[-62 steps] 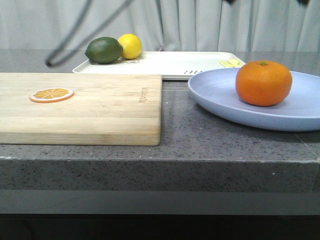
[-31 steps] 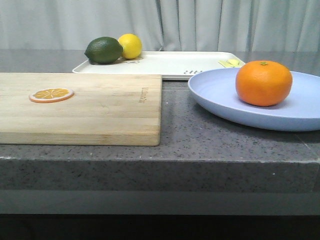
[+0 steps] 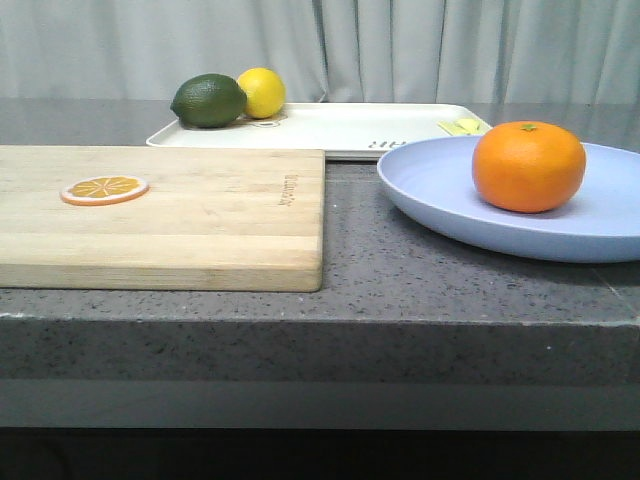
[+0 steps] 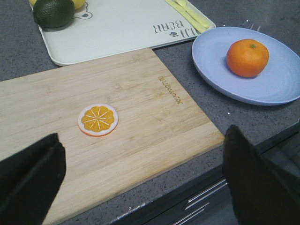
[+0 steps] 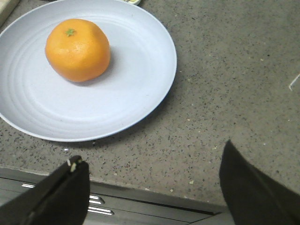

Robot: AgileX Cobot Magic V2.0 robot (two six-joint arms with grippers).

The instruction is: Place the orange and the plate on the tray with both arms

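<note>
The orange (image 3: 528,166) sits on the lavender-blue plate (image 3: 440,195) at the right of the counter; both also show in the left wrist view (image 4: 247,57) (image 4: 281,89) and the right wrist view (image 5: 78,48) (image 5: 131,89). The cream-white tray (image 3: 340,127) lies behind, also in the left wrist view (image 4: 122,28). My left gripper (image 4: 145,176) is open and empty, high over the counter's front edge by the cutting board. My right gripper (image 5: 152,187) is open and empty above the front edge, near the plate. Neither gripper shows in the front view.
A wooden cutting board (image 3: 180,215) with a thin orange slice (image 3: 103,188) lies at the left. A green avocado (image 3: 208,100) and a yellow lemon (image 3: 262,92) sit on the tray's far left corner. Yellow cutlery (image 4: 190,11) lies at the tray's right end.
A blurred dark arm part seen at the top of the front view two seconds ago has left the view. The objects have not moved.
</note>
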